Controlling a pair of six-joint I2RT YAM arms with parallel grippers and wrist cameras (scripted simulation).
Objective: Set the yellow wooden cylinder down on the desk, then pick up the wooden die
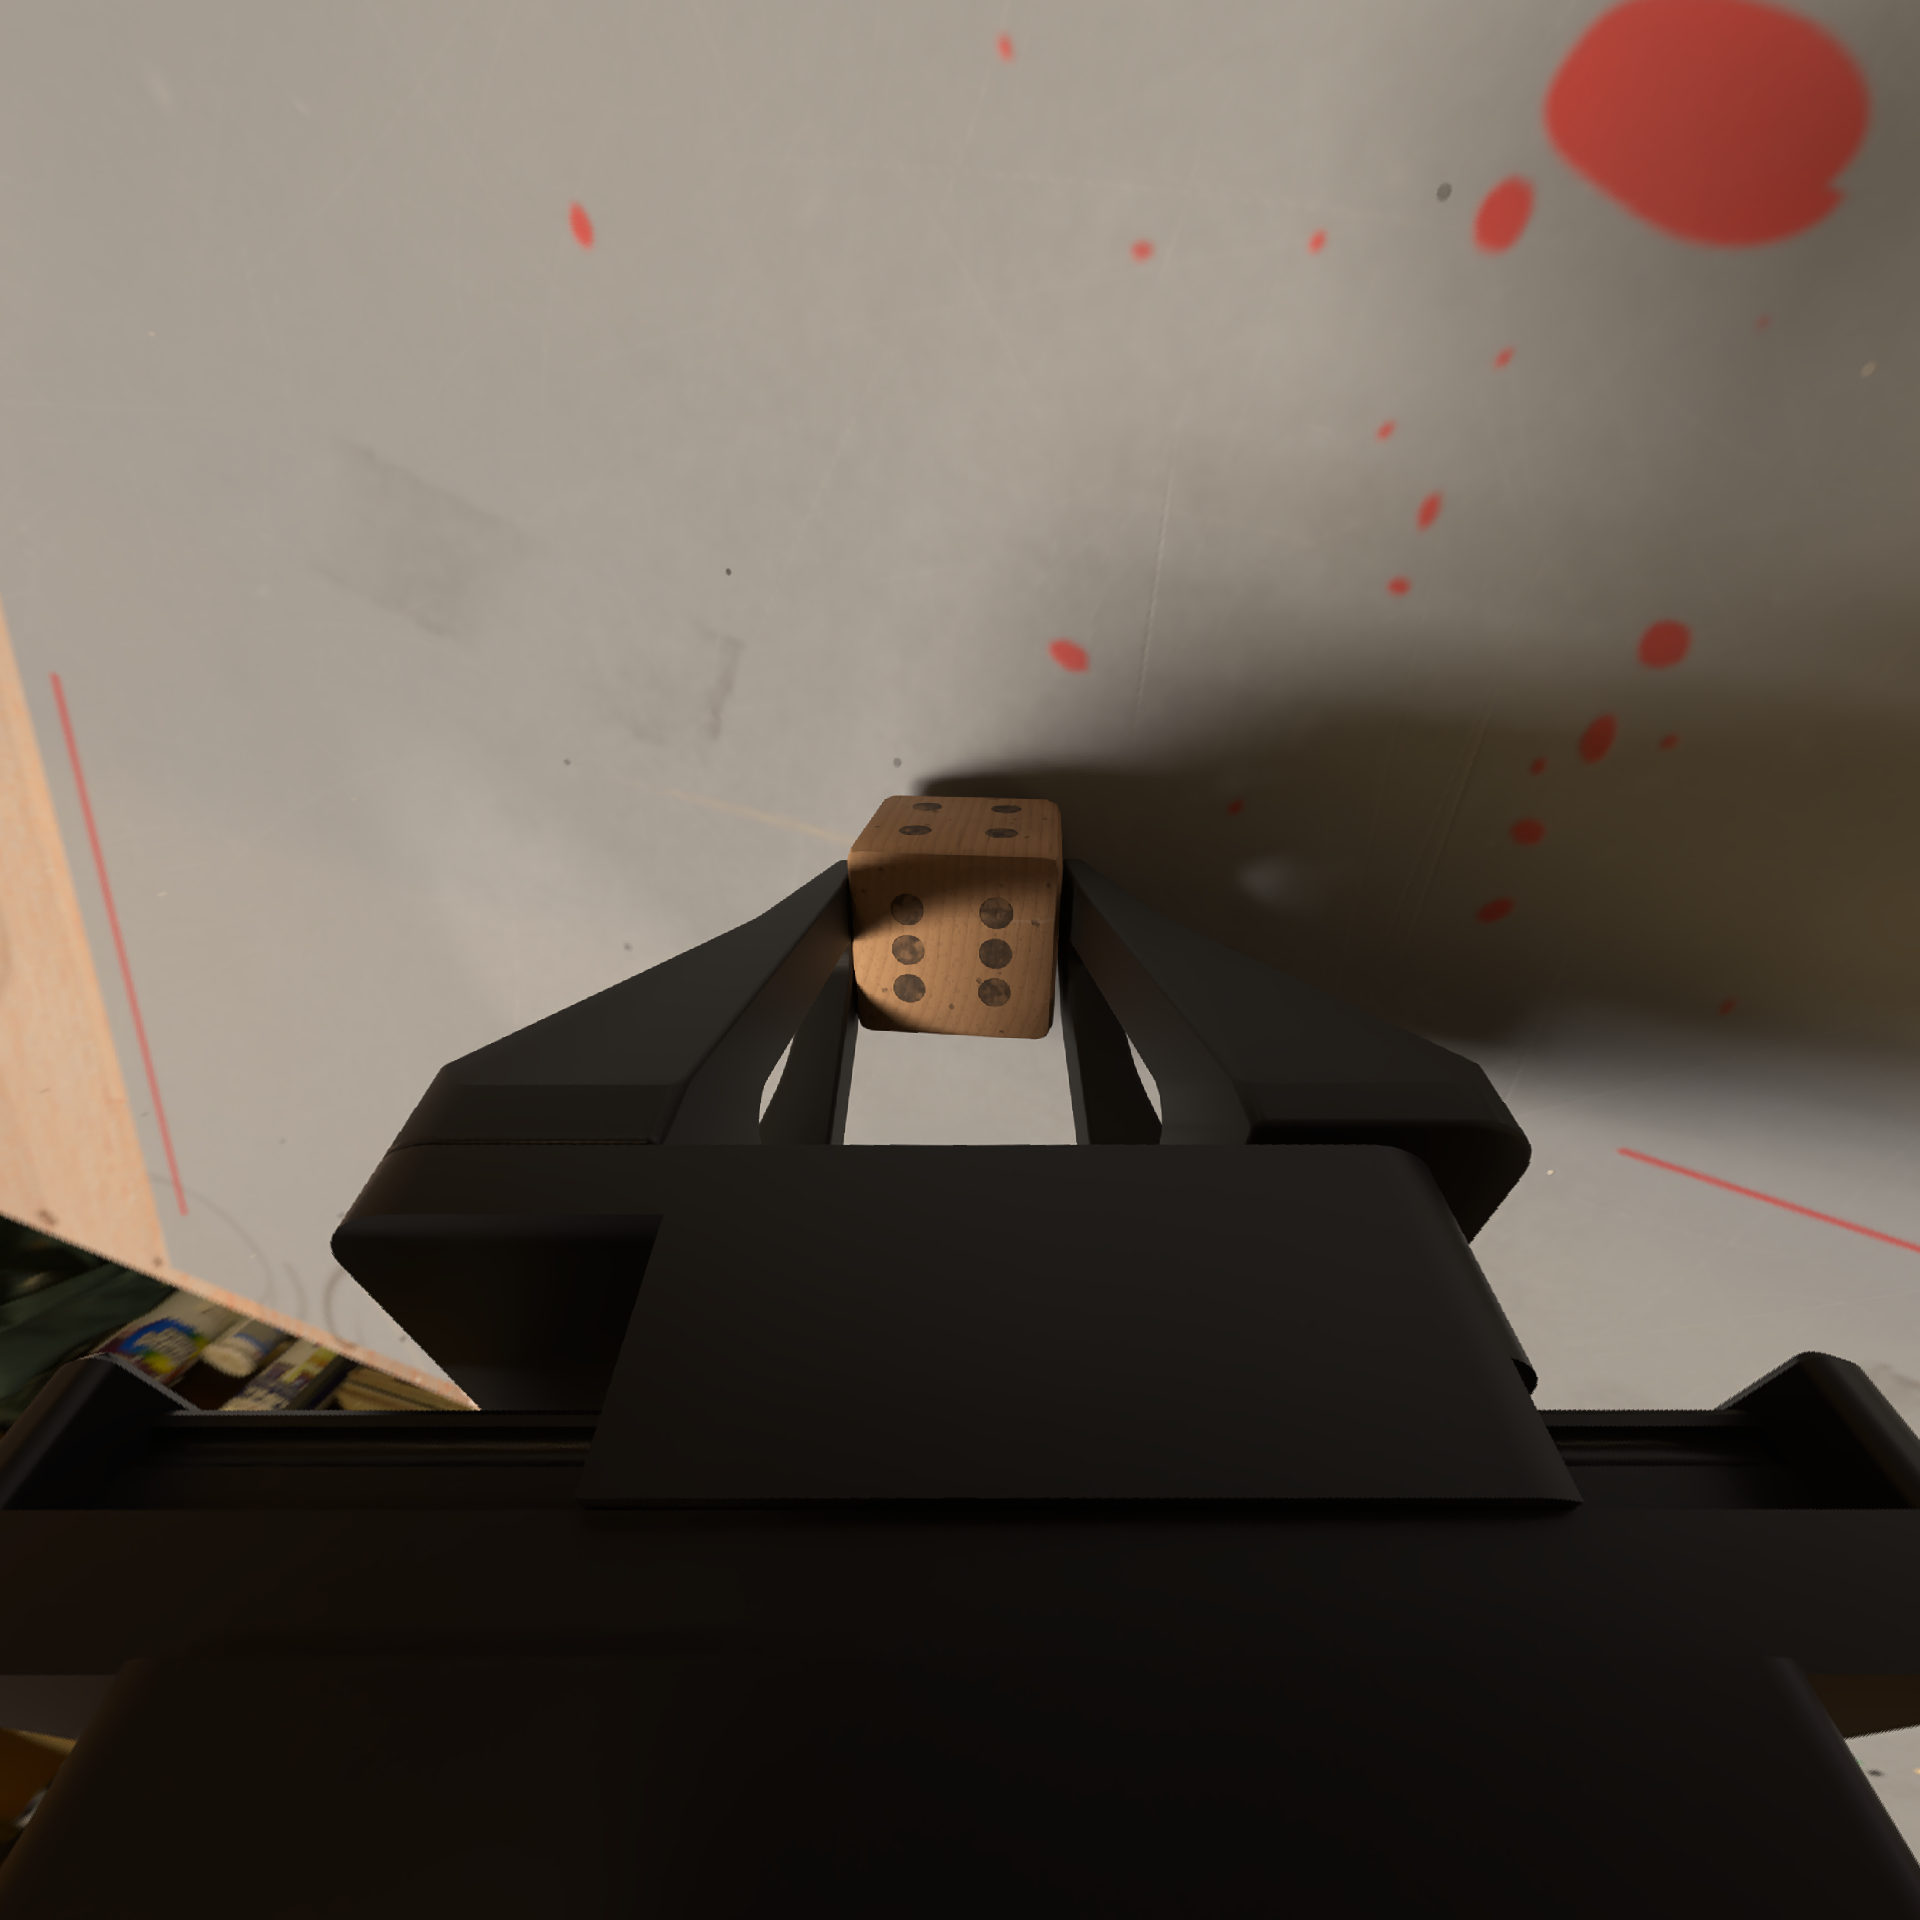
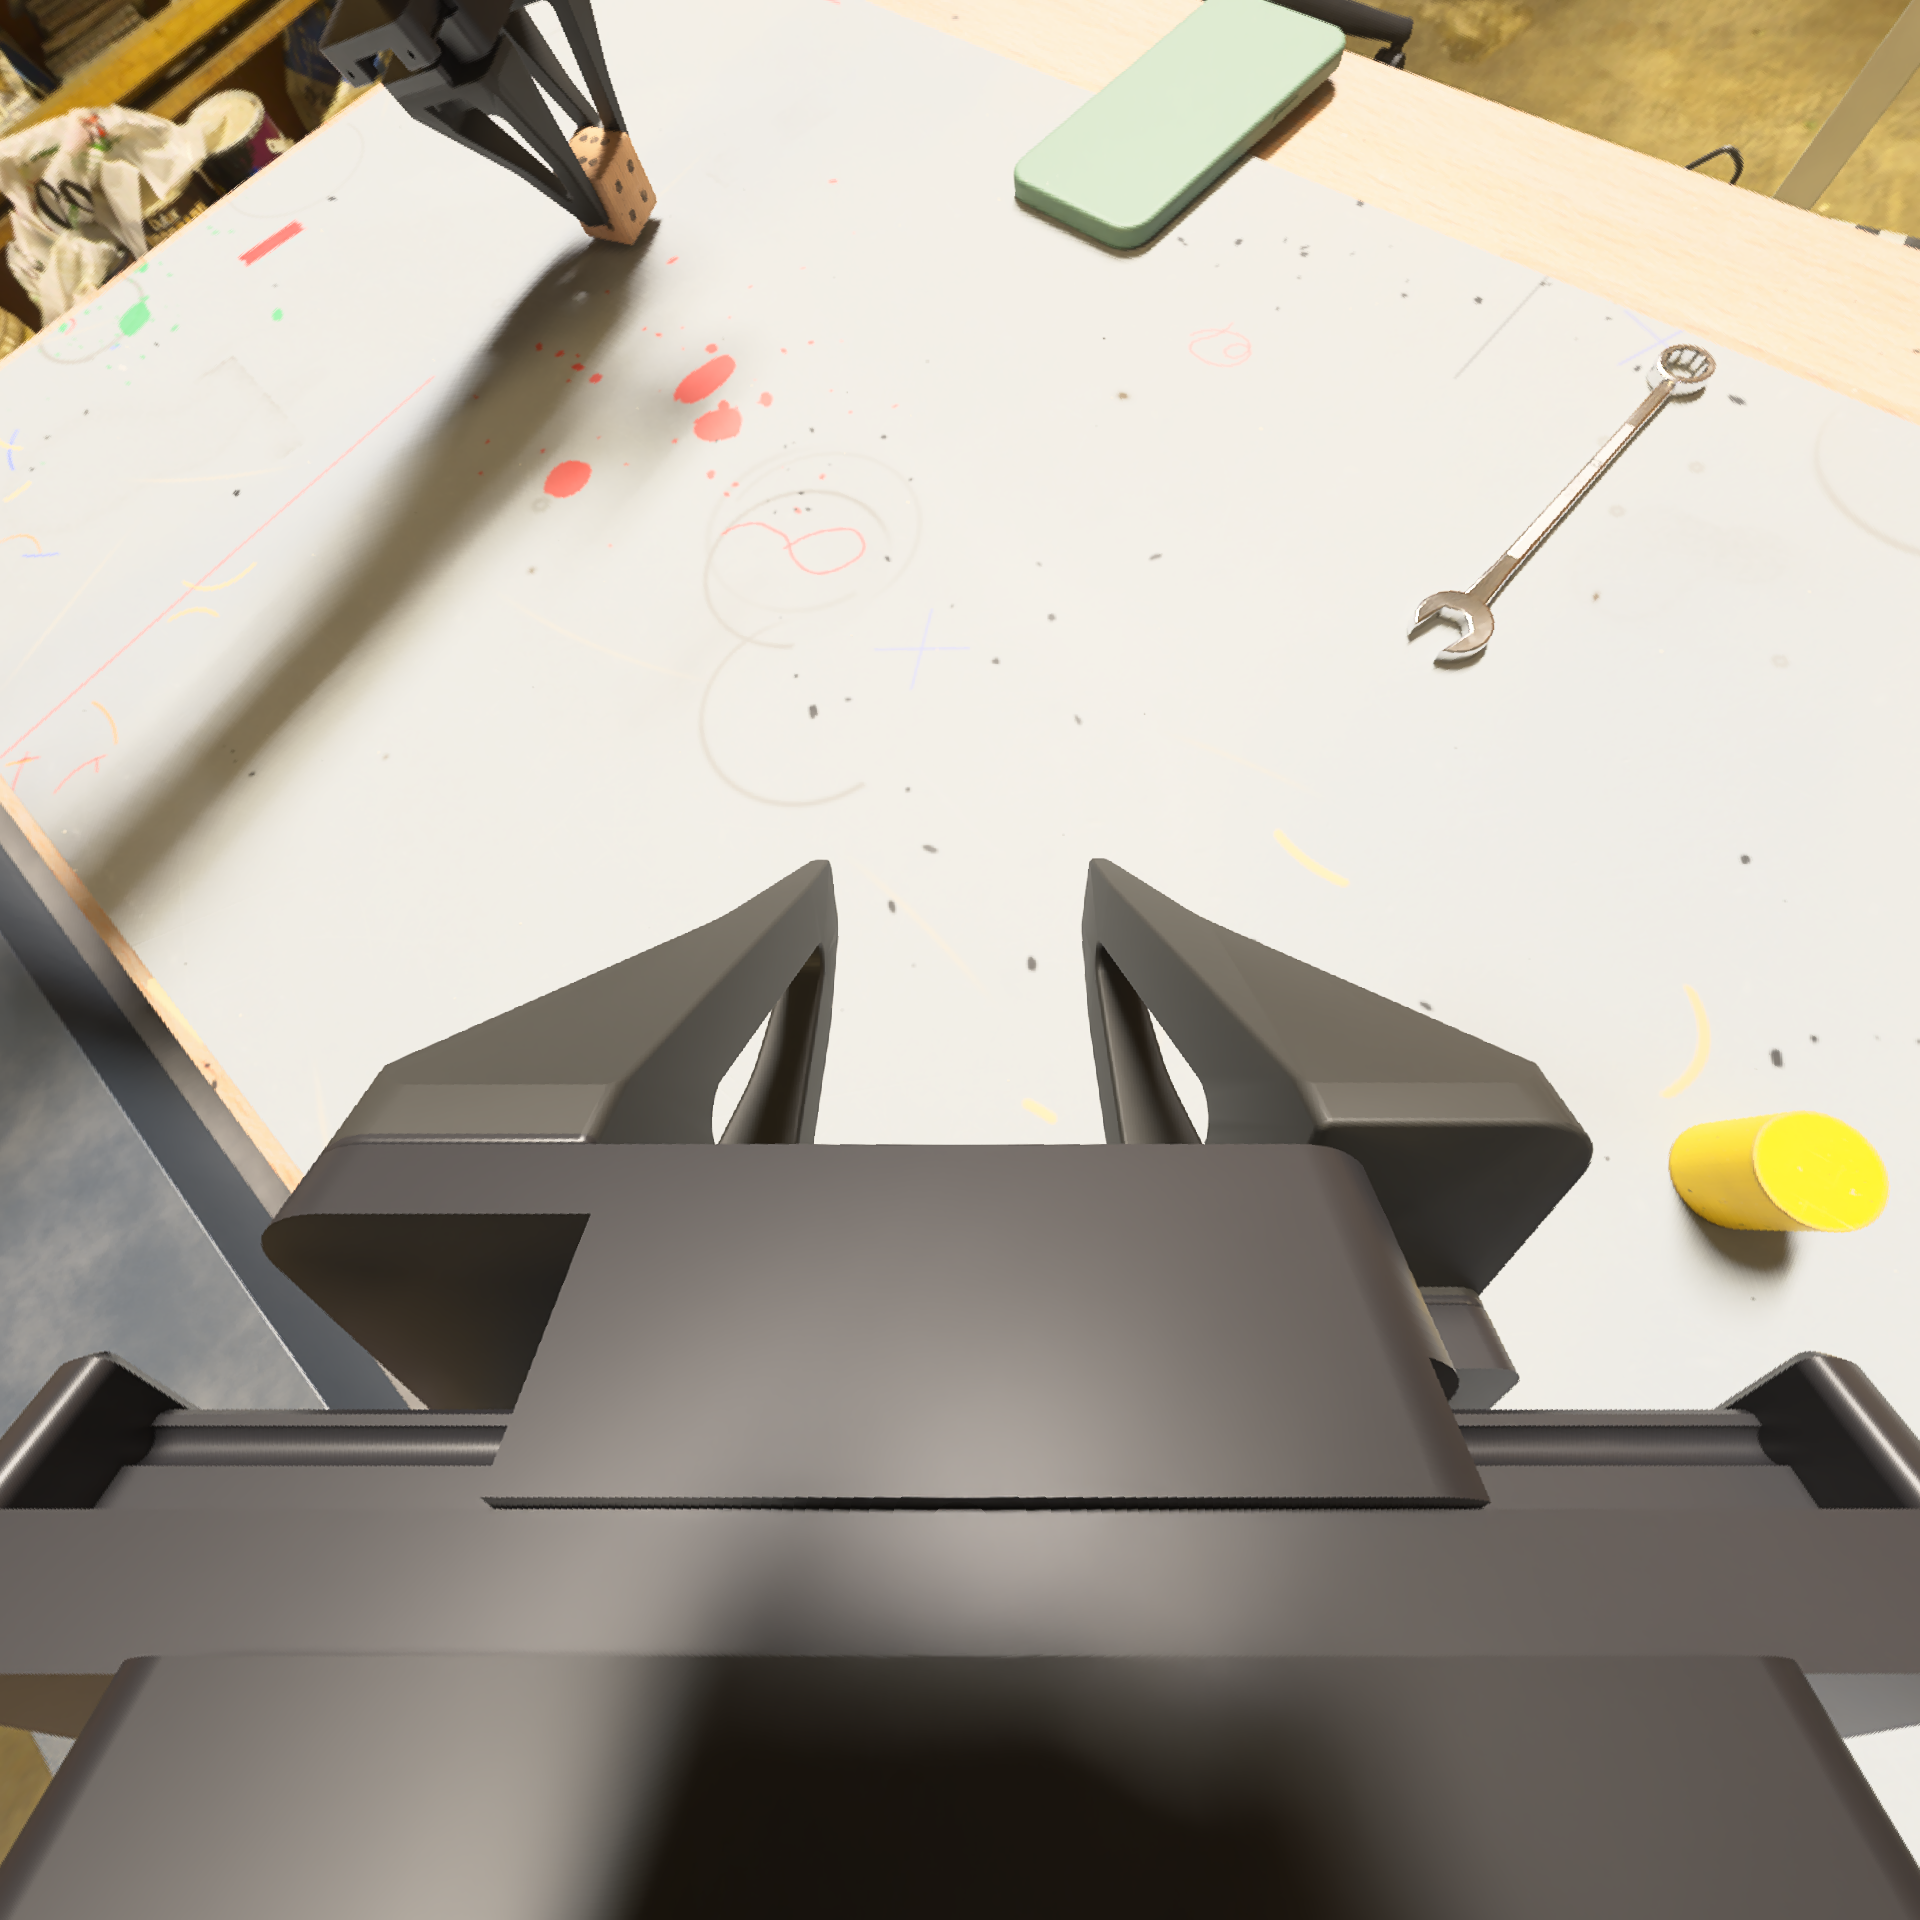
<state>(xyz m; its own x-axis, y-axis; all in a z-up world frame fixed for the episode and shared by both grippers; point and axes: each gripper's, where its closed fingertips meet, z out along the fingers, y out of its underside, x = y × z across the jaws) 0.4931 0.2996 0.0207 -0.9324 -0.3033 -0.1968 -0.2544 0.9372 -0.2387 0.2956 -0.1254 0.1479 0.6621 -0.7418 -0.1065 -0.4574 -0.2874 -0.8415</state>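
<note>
- The wooden die (image 1: 954, 920) is sitting clamped between the left claw (image 1: 961, 883) fingers, at or just above the counter (image 1: 520, 416).
- It is needing a straight, steady lift.
- The yellow wooden cylinder (image 2: 1777, 1172) is lying on the counter beside the right claw (image 2: 958, 883), which is gaping, holding nothing.

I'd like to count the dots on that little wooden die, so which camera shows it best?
The left wrist view: the brown wooden die sits close and centred between the left gripper fingers, two dotted faces clear. The right wrist view shows it only small and far off, at the top left.
</note>
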